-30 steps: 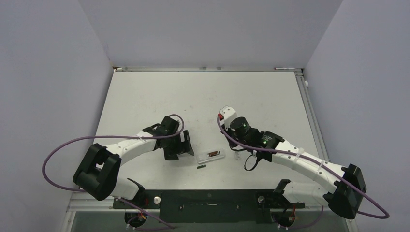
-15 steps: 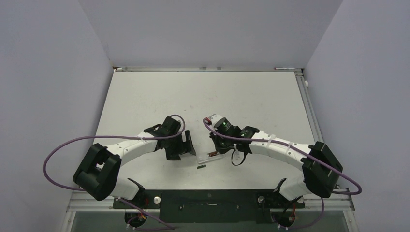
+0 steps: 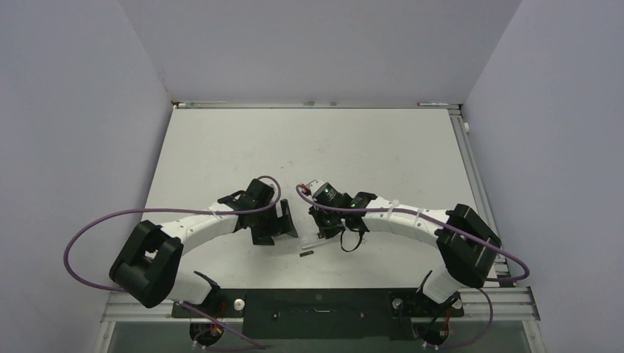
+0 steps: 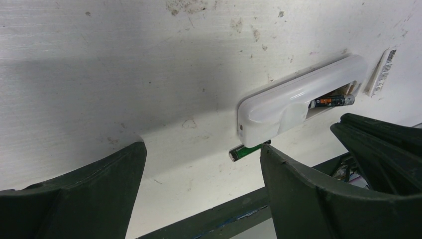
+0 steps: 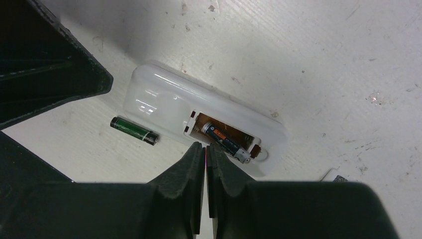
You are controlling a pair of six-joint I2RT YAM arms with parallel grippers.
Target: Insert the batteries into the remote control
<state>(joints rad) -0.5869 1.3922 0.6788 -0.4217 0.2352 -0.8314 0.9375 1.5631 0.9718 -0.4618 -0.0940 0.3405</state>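
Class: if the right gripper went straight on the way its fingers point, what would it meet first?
The right gripper would probably meet the remote control at its open slot, by the battery lying there; depth is unclear.

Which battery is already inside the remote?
The black, orange-banded cylindrical battery sitting in the open slot of the white plastic remote; the green-striped battery lies loose beside it.

1 battery point(image 4: 245, 151) partly hidden behind remote control point(image 4: 293, 99).
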